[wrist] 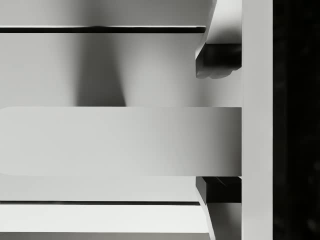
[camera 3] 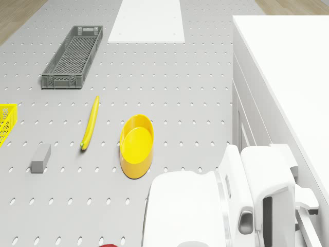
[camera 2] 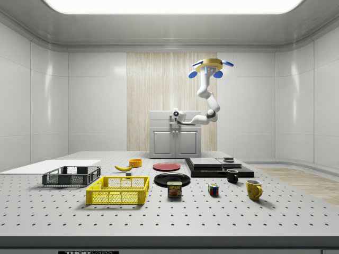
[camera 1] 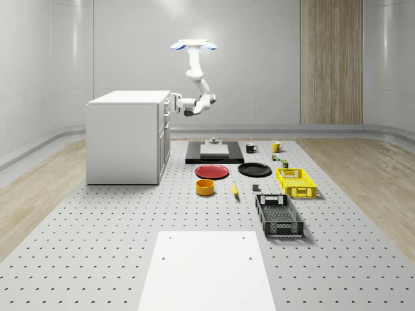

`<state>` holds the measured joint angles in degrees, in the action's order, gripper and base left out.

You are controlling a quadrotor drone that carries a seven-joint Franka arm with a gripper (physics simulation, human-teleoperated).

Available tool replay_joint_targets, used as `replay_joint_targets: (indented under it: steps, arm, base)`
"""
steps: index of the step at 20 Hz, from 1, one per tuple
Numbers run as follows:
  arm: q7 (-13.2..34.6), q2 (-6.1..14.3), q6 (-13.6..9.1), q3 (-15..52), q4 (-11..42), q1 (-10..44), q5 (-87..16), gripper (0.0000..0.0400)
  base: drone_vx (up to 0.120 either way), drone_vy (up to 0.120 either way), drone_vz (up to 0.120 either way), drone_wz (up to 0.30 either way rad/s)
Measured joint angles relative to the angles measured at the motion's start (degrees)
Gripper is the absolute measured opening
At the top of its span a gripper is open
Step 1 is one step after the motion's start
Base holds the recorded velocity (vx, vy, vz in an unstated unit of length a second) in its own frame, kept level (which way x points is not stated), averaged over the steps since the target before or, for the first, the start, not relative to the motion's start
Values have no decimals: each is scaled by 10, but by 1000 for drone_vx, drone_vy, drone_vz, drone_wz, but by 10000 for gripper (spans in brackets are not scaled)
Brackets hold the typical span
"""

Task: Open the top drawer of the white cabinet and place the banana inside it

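Gripper (camera 1: pixel 174 102) apparently straddles drawer handle (wrist: pixel 120 141).

The whole-scene view looks down the grey perforated table (camera 1: pixel 97 227) from afar; the side view faces it low, across its edge. Both share the white box-shaped cabinet (camera 1: pixel 126 139); the wrist view sits close against its drawer front (wrist: pixel 120 140).
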<state>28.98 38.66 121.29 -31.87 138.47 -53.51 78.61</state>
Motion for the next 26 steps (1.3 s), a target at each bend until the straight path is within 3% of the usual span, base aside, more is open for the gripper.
replay_joint_targets:
  steps: [2,6,8,9,10,12,14,16,19,23,24,25,26]
  arm:
    - [-1,-3,-3,4,0,5,3,171]
    - [-37,-11,-12,10,3,17,15,134]
    - [-8,-12,-15,16,0,24,13,138]
    - [29,-8,-14,20,-6,26,-5,190]
    - [-7,-9,-16,15,-1,26,-1,170]
    - [-6,-7,-23,15,1,33,-1,145]
    - [1,-5,-32,14,2,42,-5,142]
    - [-22,-6,-39,9,8,48,-3,136]
    - [-9,0,-54,7,8,63,-12,121]
    - [12,9,-76,-1,9,82,-32,133]
    - [32,14,-80,-2,6,86,-44,168]
    - [-5,10,-86,-9,13,89,-42,153]
    - [-3,11,-91,-11,12,94,-44,143]
  base:
    - [0,0,0,0]
    - [0,0,0,0]
    - [0,0,0,0]
    - [0,0,0,0]
    - [0,0,0,0]
    - [0,0,0,0]
    - [0,0,0,0]
    - [0,0,0,0]
    - [0,0,0,0]
    - [0,0,0,0]
    - [0,0,0,0]
    - [0,0,0,0]
    - [0,0,0,0]
